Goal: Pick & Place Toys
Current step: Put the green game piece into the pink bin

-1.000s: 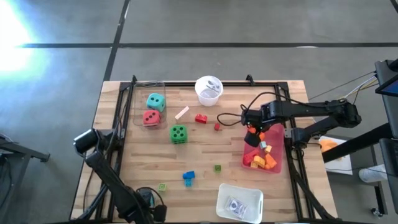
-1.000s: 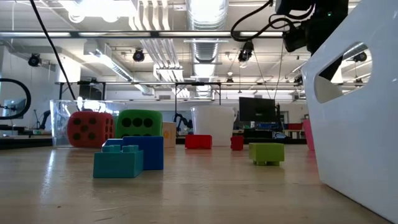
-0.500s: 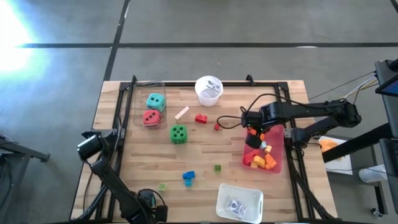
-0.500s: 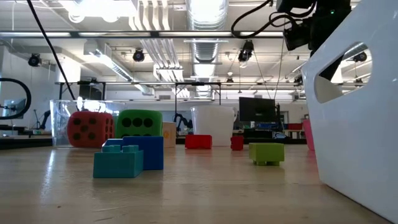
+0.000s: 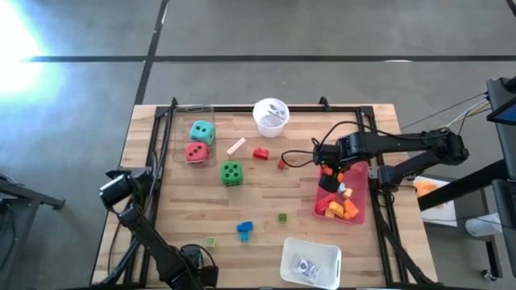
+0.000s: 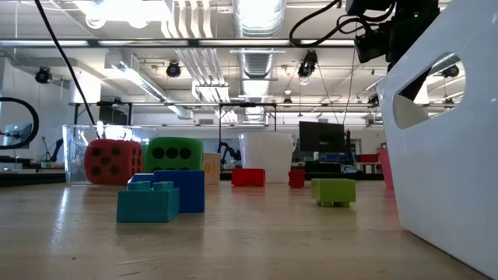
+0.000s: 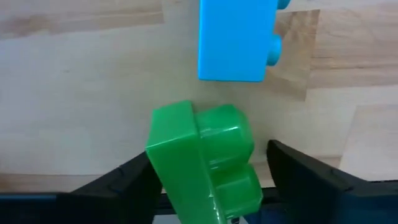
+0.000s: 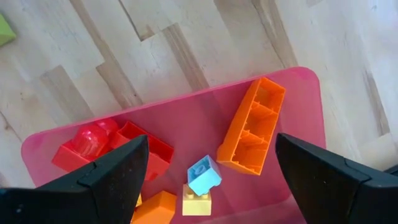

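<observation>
Now the left gripper [image 7: 208, 171] is down at a small green brick [image 7: 199, 155], far across the table from the pink tray [image 5: 360, 211]. Its two fingers are open, one on each side of the brick, and I can see a thin gap on one side. A blue brick [image 7: 236, 38] lies just past the green one, on the side nearer the pink tray, and the two do not touch. I think the job right now is to grab the green brick. To do it well, the fingers should squeeze the flat sides evenly, so the brick does not twist or pop out. It sits a bit crooked between them, so a slow squeeze is best. Then lift it straight up, so it does not bump the blue brick. The right gripper [image 8: 211, 180] hangs over the pink tray with its fingers wide and nothing in them. Orange, red, yellow and blue bricks already lie in that tray.
</observation>
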`<move>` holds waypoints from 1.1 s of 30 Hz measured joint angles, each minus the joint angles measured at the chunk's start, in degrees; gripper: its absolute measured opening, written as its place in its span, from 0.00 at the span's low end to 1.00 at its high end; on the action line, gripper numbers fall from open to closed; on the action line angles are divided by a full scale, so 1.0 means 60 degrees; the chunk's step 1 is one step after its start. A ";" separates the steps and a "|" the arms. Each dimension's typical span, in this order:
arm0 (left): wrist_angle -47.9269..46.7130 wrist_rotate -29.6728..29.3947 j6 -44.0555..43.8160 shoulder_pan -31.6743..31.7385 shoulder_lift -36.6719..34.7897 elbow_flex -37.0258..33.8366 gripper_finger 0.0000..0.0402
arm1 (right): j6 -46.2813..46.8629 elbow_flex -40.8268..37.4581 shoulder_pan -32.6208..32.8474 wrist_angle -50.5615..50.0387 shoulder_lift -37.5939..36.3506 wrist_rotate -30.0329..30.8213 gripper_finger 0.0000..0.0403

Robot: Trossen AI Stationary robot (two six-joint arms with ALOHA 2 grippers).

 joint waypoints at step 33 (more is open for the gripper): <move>-0.1526 -0.3835 0.1541 0.0839 -0.3134 0.0131 0.41 | 0.0776 0.0372 0.0256 0.3114 -0.1078 -0.1711 0.85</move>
